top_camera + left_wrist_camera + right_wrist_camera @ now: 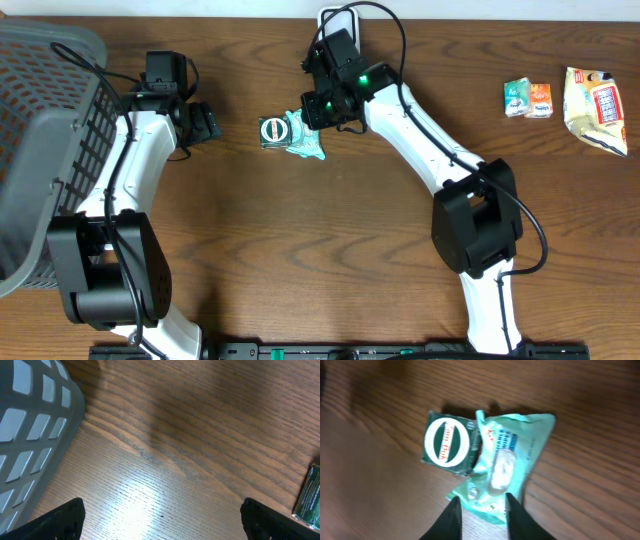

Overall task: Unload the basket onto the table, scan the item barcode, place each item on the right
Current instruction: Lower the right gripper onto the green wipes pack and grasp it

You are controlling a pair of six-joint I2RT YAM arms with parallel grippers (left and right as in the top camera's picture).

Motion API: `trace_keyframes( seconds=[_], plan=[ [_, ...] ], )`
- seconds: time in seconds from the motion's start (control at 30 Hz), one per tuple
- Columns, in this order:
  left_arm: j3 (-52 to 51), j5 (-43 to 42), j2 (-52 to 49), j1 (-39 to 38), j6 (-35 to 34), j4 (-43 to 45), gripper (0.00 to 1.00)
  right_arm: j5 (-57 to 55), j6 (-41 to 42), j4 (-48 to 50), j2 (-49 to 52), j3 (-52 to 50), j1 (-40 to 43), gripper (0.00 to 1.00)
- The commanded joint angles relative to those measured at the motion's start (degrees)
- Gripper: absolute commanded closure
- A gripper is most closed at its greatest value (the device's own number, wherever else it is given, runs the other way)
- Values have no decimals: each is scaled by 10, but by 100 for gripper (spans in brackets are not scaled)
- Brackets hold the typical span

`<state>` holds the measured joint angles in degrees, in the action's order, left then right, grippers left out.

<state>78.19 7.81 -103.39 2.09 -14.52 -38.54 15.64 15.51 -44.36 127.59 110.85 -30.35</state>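
My R gripper (483, 502) is partly open at the wipes pack (507, 455) edge; green box (448, 444) is touching pack's 9 o'clock side. L gripper (160, 520) is hanging wide open.

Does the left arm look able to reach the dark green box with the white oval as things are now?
Probably yes. The left gripper is open, with only bare table between it and the dark green box. The mint packet and the right gripper are on the box's far side.
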Motion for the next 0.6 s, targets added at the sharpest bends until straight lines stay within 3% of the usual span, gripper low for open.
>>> trace_keyframes(
  seconds=[0.0, 0.1, 0.17, 0.57],
  plan=[
    [-3, 3, 0, 0, 8, 0, 2, 9, -1, 3, 0, -4, -13, 71],
    [-3, 3, 0, 0, 8, 0, 2, -6, -1, 4, 0, -4, -14, 69],
    [-3, 3, 0, 0, 8, 0, 3, -30, -1, 4, 0, -4, -14, 77],
    [-3, 3, 0, 0, 8, 0, 2, -97, 34, 25, 0, -20, -17, 89]
  ],
)
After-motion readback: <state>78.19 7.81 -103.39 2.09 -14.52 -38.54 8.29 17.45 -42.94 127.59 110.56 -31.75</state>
